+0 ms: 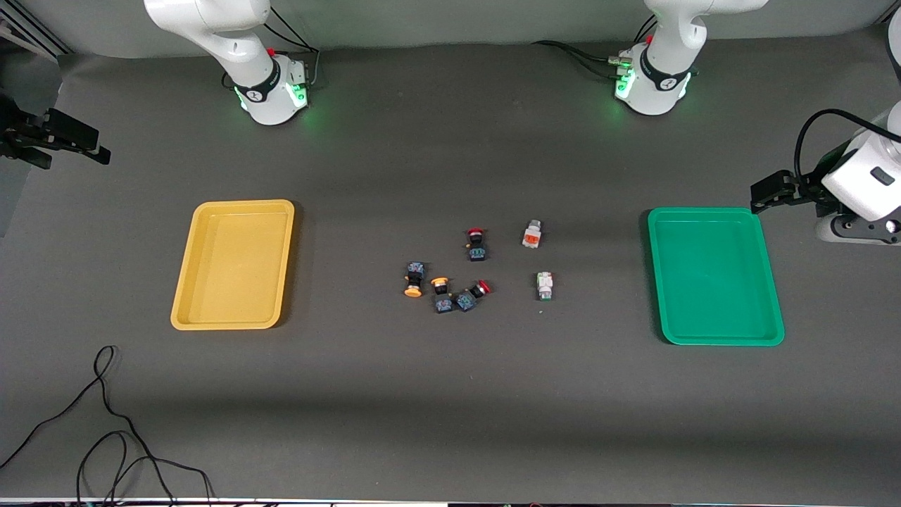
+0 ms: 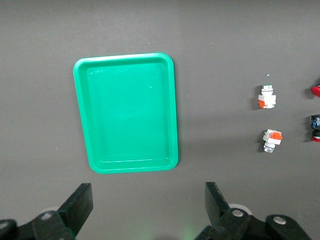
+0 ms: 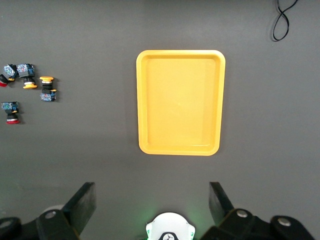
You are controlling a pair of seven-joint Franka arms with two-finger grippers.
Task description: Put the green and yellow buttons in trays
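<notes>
Table: dark grey mat filling the front view.
Right arm base: top of the front view, green light at its foot.
Left arm base: top of the front view, also lit green.
Yellow tray: middle height of the front view, toward the right arm's end; lying flat, nothing in it.
Green tray: same height, toward the left arm's end; lying flat, nothing in it.
Left gripper: up in the air at the left arm's end, looking down on the green tray; fingers spread wide, nothing between them.
Right gripper: up in the air at the right arm's end, looking down on the yellow tray; fingers spread wide, nothing between them.
Cable: black loops in the lower corner of the front view, nearer the camera than the yellow tray.
Yellow-capped buttons: two black-bodied ones at the centre of the front view, between the trays, on the bare mat, just beside each other.
Orange-marked white button: on the mat between the cluster and the green tray.
Green-marked white button: nearer the camera than the orange-marked one, apart from it.
Red-capped buttons: two; one above the cluster in the frame, the other touching the second yellow-capped one.
</notes>
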